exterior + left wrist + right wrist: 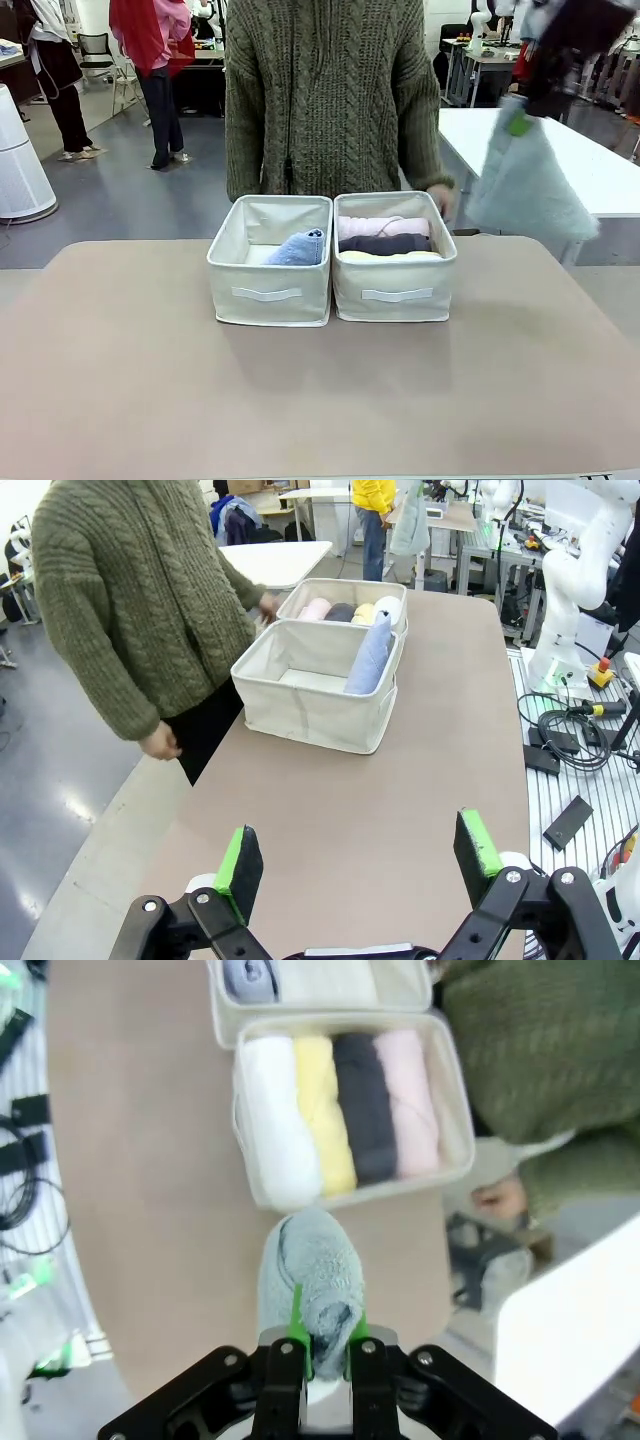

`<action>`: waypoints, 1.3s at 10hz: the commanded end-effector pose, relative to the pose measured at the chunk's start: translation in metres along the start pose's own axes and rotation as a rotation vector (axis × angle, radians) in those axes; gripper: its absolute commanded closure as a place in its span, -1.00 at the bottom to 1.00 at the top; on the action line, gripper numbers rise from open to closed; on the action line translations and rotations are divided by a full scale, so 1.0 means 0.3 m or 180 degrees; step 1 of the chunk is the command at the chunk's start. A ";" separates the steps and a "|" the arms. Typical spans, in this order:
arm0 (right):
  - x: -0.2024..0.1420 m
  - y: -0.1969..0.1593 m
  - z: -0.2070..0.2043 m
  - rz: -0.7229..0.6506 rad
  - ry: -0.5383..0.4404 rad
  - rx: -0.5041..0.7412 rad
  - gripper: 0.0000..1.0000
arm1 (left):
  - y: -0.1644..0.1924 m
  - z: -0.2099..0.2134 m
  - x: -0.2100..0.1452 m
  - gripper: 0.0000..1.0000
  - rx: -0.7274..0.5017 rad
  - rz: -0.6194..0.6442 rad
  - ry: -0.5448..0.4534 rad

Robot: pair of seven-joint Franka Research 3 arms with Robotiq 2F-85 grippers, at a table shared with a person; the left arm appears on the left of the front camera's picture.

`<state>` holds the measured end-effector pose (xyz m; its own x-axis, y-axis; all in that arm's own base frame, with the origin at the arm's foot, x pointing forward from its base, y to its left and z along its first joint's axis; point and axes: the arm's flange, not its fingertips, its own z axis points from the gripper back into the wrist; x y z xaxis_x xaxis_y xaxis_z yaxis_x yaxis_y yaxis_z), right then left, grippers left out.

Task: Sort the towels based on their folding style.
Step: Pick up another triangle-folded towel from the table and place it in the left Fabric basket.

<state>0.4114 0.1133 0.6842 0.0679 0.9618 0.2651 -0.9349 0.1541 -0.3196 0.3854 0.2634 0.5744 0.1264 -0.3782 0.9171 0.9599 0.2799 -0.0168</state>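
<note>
The person behind the cream bins (270,262) wears a chunky olive-green cable-knit sweater with long, loose sleeves. The left gripper (360,865) is black, its linkage studded with silver bolts, and bright green pads face its fingers. The right gripper (322,1345) has the same black body and green pads.
</note>
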 end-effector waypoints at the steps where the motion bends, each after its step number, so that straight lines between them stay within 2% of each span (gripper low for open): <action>1: 0.272 -0.120 -0.011 0.0169 -0.0126 0.0003 0.69 | -0.010 0.008 -0.003 -1.00 -0.0016 -0.0034 0.0015; 3: 0.519 -0.169 -0.069 0.0279 -0.0200 0.0137 0.69 | -0.010 0.008 -0.003 -1.00 -0.0016 -0.0034 0.0015; 5: 0.714 -0.193 -0.164 0.0412 -0.0320 0.0242 0.69 | -0.010 0.008 -0.003 -1.00 -0.0016 -0.0034 0.0015; 6: 0.774 -0.188 -0.205 0.0448 -0.0399 0.0375 0.69 | -0.010 0.008 -0.003 -1.00 -0.0016 -0.0034 0.0015; 8: 0.821 -0.189 -0.249 0.0399 -0.0545 0.0478 0.69 | -0.010 0.008 -0.003 -1.00 -0.0016 -0.0034 0.0015; 9: 0.784 -0.175 -0.234 0.0456 -0.0422 0.0426 0.69 | -0.010 0.008 -0.003 -1.00 -0.0016 -0.0034 0.0015; 10: 0.810 -0.158 -0.287 0.0500 -0.0461 0.0377 0.69 | -0.010 0.008 -0.003 -1.00 -0.0016 -0.0034 0.0015; 13: 0.810 -0.158 -0.287 0.0500 -0.0461 0.0377 0.69 | -0.010 0.008 -0.003 -1.00 -0.0016 -0.0034 0.0015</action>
<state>0.5039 0.3590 0.6831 -0.1216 0.9292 0.3490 -0.9671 -0.0317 -0.2525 0.3853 0.2636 0.5743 0.1269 -0.3782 0.9170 0.9597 0.2804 -0.0171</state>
